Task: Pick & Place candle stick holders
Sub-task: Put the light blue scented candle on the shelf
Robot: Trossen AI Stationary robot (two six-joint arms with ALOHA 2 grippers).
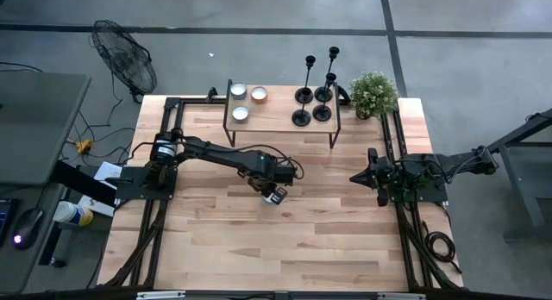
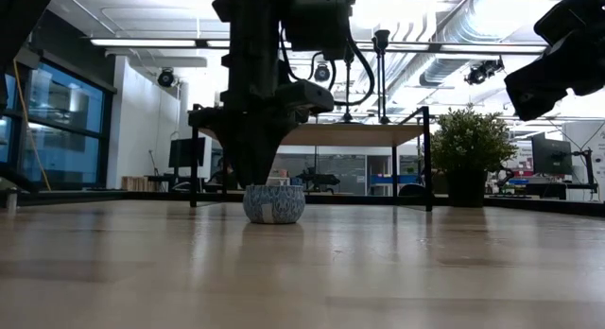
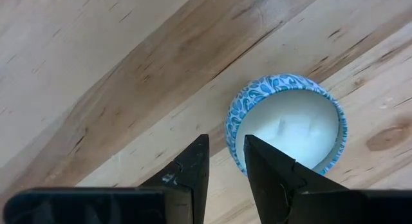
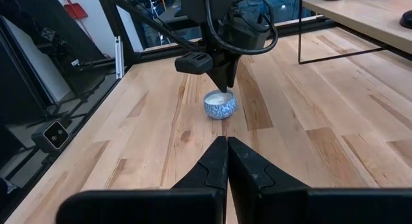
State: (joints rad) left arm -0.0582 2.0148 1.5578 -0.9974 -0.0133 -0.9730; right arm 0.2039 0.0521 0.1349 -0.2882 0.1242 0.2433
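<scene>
The candle stick holders (image 1: 314, 95) stand clustered at the right end of the raised shelf (image 1: 285, 121) by the bench's far edge; thin rigid metal, likely light and top-heavy, best pinched at the stem; left gripper (image 3: 225, 169), part open above a blue patterned candle tin's (image 3: 286, 121) rim mid-bench; right gripper (image 4: 226, 161) closed, empty, waiting at the right edge.

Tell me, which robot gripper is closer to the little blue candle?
Left. The left gripper hovers just above the rim of the candle. The right gripper waits at the table's right side, well away.
</scene>
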